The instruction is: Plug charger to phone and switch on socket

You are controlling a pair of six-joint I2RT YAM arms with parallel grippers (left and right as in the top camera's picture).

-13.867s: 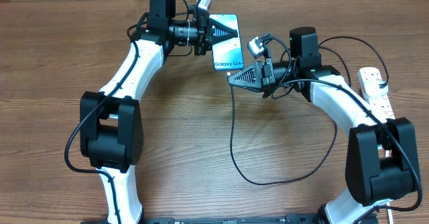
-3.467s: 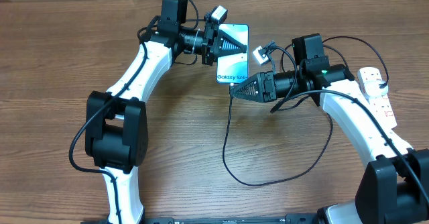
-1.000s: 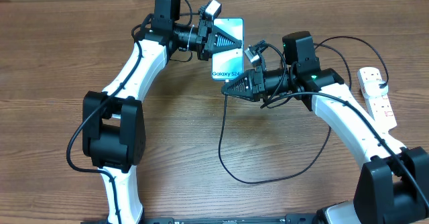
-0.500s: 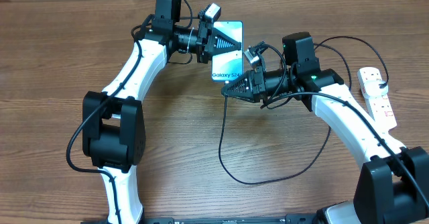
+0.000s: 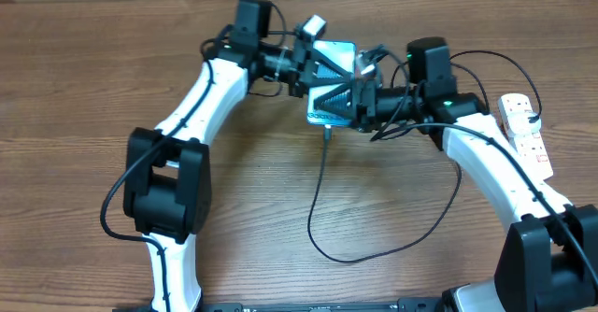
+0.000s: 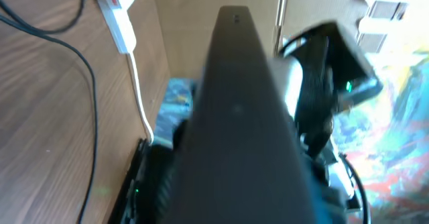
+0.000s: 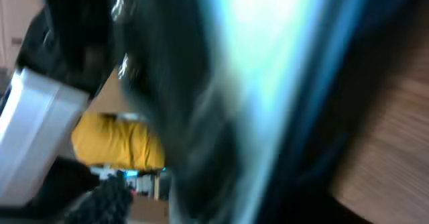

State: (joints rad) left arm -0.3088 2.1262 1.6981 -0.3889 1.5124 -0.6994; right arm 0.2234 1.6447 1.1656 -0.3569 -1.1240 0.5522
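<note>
We find the left claw (image 5: 342,67) clamped on the phone (image 5: 336,49), upper centre; right claw (image 5: 318,100) state: cannot tell. Risk: crowded claws jolt the phone, dislodging the charger (image 5: 316,195) below.

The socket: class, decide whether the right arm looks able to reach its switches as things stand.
Probably yes. The socket lies in the open on the table beside the right arm's forearm. The right gripper is over at the phone, so the arm would have to swing back first.

teal phone (image 5: 342,50), looped black charger (image 5: 314,200), white socket (image 5: 523,130)
</note>
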